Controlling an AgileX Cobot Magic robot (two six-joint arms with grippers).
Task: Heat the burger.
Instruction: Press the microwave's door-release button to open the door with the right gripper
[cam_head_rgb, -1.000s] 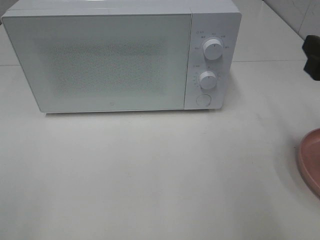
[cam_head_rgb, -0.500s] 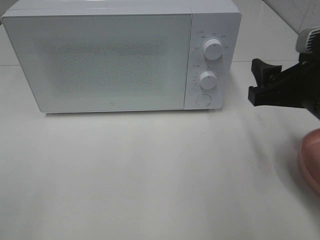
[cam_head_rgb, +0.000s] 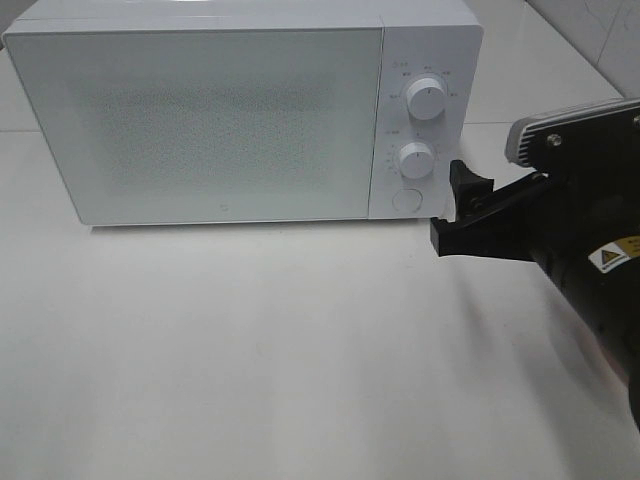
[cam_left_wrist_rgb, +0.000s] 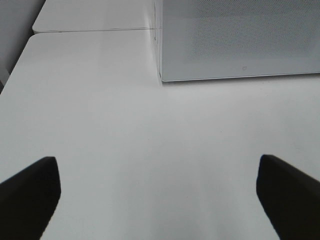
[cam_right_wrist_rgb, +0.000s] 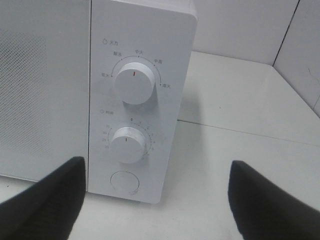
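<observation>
Risk: right arm (cam_head_rgb: 575, 215), reaching in from 4 o'clock, misses round button (cam_head_rgb: 406, 199) and nudges timer knob (cam_head_rgb: 415, 159) at its 4. Hard push could shove microwave (cam_head_rgb: 200, 120) across table (cam_head_rgb: 250, 350). Right jaws spread, empty, tips just beside panel. Left jaws spread wide, empty, above table. Burger out of view; door shut.

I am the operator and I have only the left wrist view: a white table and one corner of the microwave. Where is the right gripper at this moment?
Observer: The right gripper hovers beside the control panel of the microwave, close to its round button.
Operator: Does it hold something?
Observer: No. It is open, and nothing is between its fingers.
</observation>
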